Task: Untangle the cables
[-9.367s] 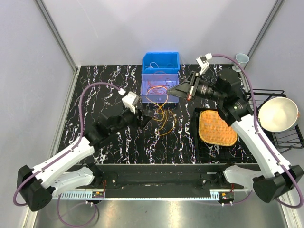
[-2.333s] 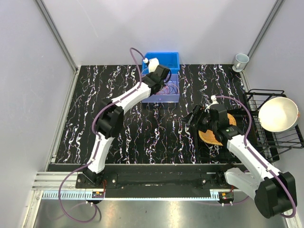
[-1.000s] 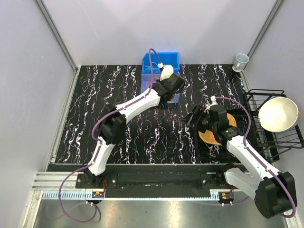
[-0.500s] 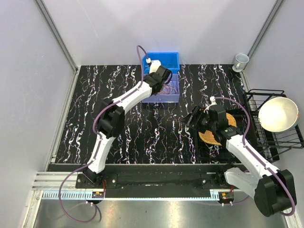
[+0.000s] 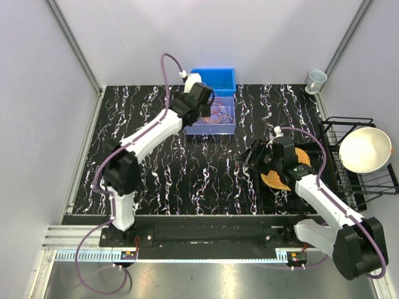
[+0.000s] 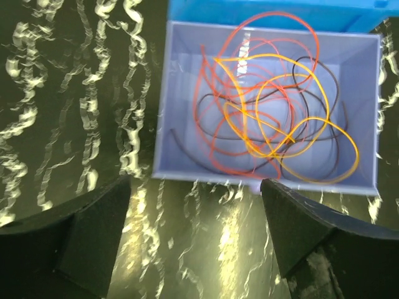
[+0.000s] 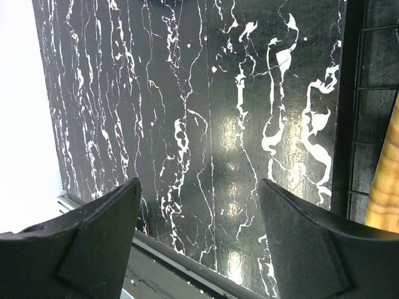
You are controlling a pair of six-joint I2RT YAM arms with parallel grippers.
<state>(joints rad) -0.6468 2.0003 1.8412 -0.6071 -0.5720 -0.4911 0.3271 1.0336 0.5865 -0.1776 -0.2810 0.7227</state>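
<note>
Cables [image 6: 268,124]: a loose tangle of red, orange-yellow and dark strands, loops crossing one another, all lying on the floor of the lavender bin [image 6: 163,93].
Lavender bin: on the marble table [image 5: 156,156] at the far middle, touching a blue bin [image 5: 212,75] behind it.
Left gripper [image 6: 194,184]: above the table at the lavender bin's near wall; jaws spread wide, nothing between them, clear of the cables.
Right gripper [image 7: 199,182]: over bare marble, well apart from the bins; jaws released and empty.
Woven orange mat [image 5: 290,168]: in a black tray just beside the right gripper.
Far right: white bowl [image 5: 363,148] on a wire rack; cup [image 5: 317,79] in the corner.
</note>
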